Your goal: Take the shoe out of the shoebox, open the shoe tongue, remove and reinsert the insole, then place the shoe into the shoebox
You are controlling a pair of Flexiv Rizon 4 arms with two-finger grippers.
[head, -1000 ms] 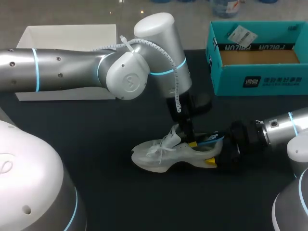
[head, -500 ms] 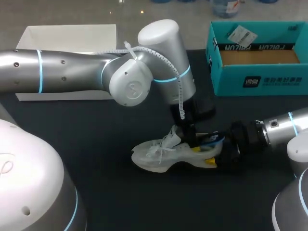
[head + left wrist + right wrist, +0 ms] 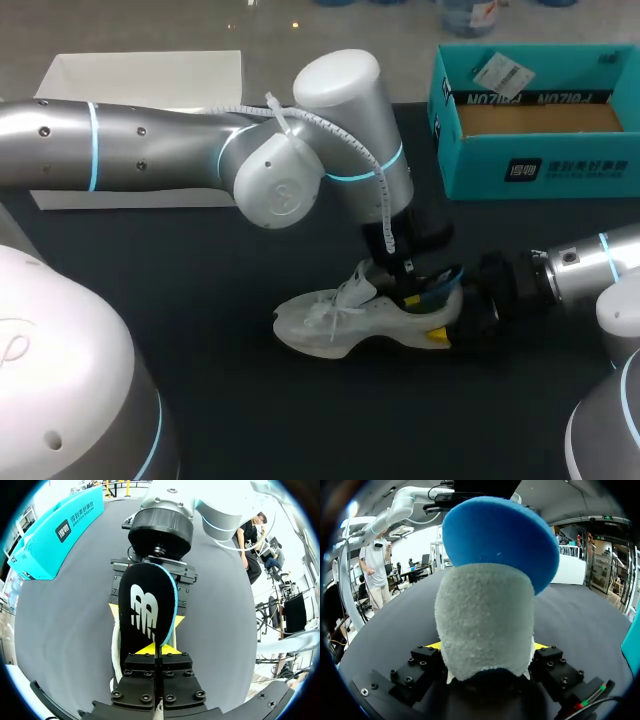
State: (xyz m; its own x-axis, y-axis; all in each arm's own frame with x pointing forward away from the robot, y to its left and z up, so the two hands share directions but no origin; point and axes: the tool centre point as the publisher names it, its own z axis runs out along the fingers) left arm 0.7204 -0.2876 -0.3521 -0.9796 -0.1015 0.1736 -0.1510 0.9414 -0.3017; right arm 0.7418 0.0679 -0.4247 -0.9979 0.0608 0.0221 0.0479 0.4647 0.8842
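A white sneaker (image 3: 330, 320) lies on the black table, toe to the left. My right gripper (image 3: 442, 322) is shut on its heel (image 3: 485, 620), a finger on each side. The insole (image 3: 440, 283), black on top and blue underneath (image 3: 500, 535), sticks up out of the heel end. My left gripper (image 3: 405, 290) comes down from above into the shoe's opening. Seen from the left wrist, it (image 3: 159, 650) is shut on the near end of the insole (image 3: 145, 610). The teal shoebox (image 3: 540, 170) stands open at the back right.
A white box (image 3: 140, 70) sits at the back left, partly behind my left arm. Bare black table lies in front of the shoe. The shoebox (image 3: 55, 530) stands a short way behind my right wrist (image 3: 159, 527).
My left arm has shifted right toward the heel, and its gripper has closed on the insole. The right gripper and the shoe have stayed put.
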